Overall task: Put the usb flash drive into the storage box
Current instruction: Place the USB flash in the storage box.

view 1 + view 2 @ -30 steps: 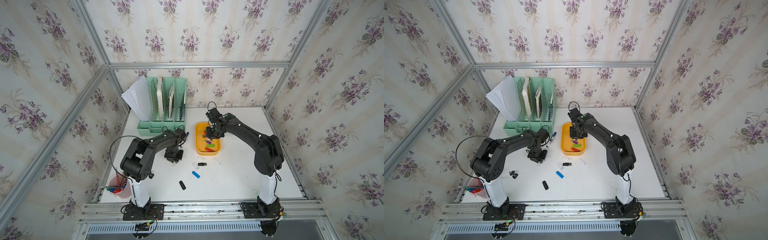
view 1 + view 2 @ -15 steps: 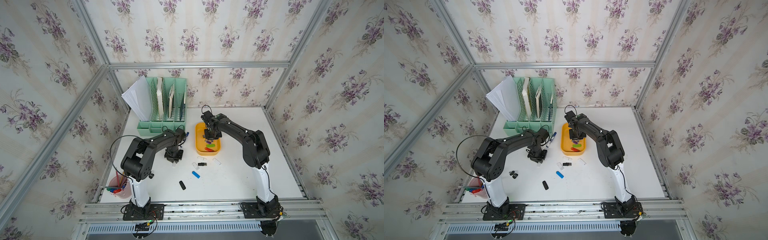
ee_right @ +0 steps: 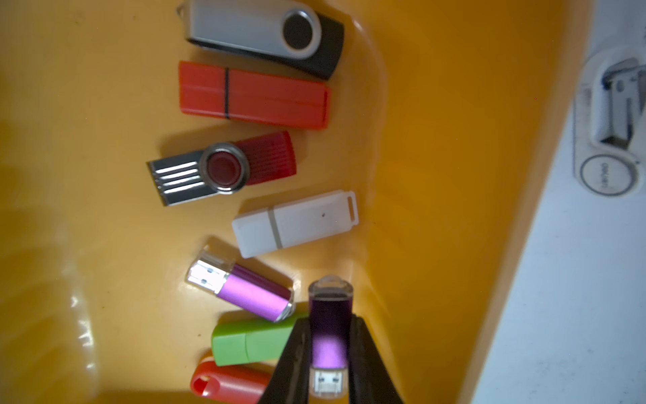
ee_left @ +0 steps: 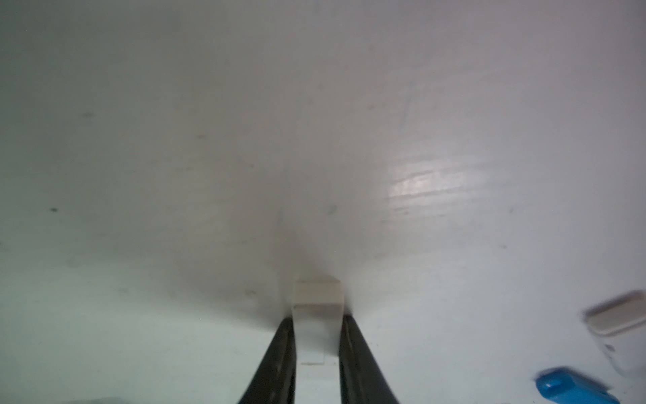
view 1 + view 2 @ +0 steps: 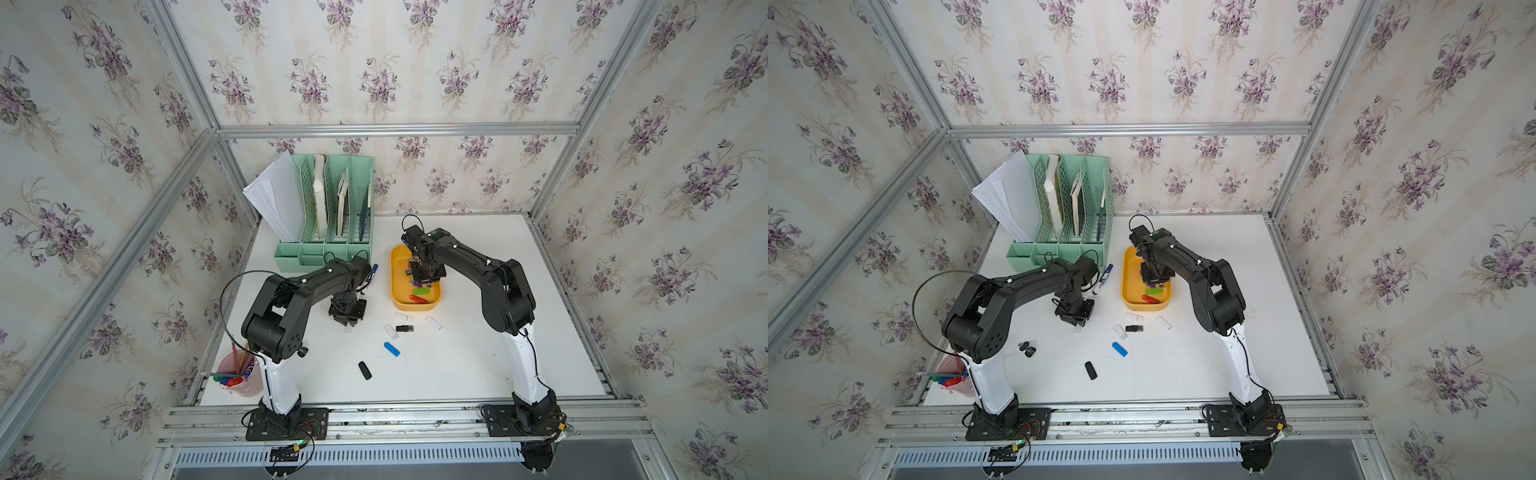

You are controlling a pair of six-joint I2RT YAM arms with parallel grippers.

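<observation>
The right claw [image 3: 328, 325] is clenched on a purple usb flash drive [image 3: 330, 300] with a clear cap, gripping it by its long sides. The drive is held inside the yellow-orange storage box [image 3: 437, 175], close to one inner wall and just beside a green drive [image 3: 251, 342] and a pink-purple drive [image 3: 244, 292]. Also on the box floor are a white capped drive [image 3: 297, 222], a dark red swivel drive [image 3: 223, 168], a red capped drive [image 3: 255, 94], a black and silver swivel drive [image 3: 265, 35] and a rounded red drive [image 3: 227, 383]. In both top views the right arm reaches over the box [image 5: 392, 274], which sits on the white counter [image 5: 478, 374] near a mint-green file organizer [image 5: 332, 249]. The left claw [image 4: 317, 319] grasps a white flash drive [image 4: 317, 293] low over the counter; the blurred wrist view may show its far end touching the surface. Loose on the counter between the arms lie a blue drive [image 5: 391, 349], a black drive [image 5: 365, 370], a smaller black one [image 5: 404, 328] and three white pieces. A pink pencil cup [image 5: 245, 374] stands by the left arm's base.
</observation>
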